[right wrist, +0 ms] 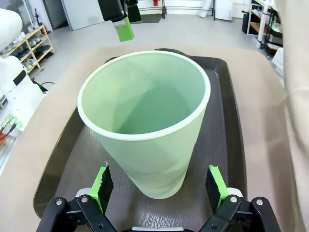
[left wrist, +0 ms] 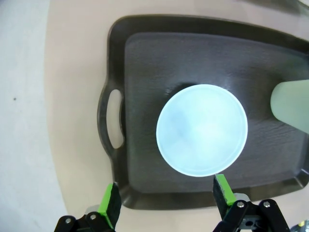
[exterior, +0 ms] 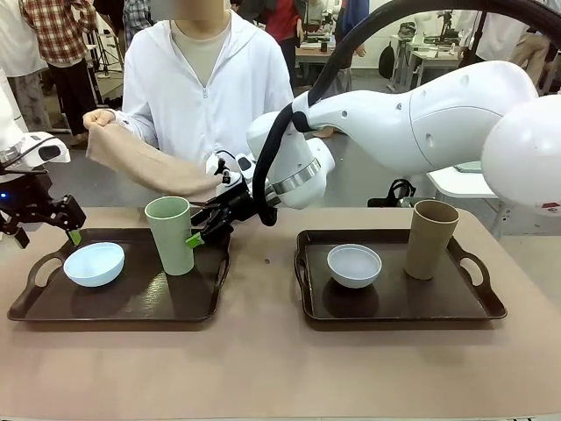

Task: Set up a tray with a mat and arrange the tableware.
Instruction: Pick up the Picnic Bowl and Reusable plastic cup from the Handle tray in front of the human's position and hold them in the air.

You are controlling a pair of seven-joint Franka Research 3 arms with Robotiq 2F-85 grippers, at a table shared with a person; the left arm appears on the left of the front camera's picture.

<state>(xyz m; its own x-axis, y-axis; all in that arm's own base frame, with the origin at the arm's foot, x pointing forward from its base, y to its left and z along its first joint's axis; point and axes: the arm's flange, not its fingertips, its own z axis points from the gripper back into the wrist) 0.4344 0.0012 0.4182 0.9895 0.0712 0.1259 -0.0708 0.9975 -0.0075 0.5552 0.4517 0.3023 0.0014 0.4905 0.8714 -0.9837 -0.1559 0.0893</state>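
Busy lab behind, other people and desks at 12 o'clock; tan counter carries two dark handled trays. Left tray at 9 o'clock, right tray at 3 o'clock, apart from each other. Light blue bowl sits at the 9 o'clock end of the left tray; pale green tumbler stands upright toward 2 o'clock on the same tray. Whitish-grey bowl is in the 9 o'clock half of the right tray; tan-brown tumbler stands upright at its 2 o'clock corner.

Person at 12 o'clock, white hooded jacket, one hand holding up a beige cloth above the far side of the left tray.

Left fingers spread wide, holding nothing, above the 9 o'clock end of the left tray; left wrist view looks straight down on the bowl, tray and counter, pads at 6 o'clock of the bowl.

Right arm reaches across the middle; right fingers spread at the tumbler's 3 o'clock side; right wrist view puts the pads either side of the tumbler base, gaps on both sides, no pinch.
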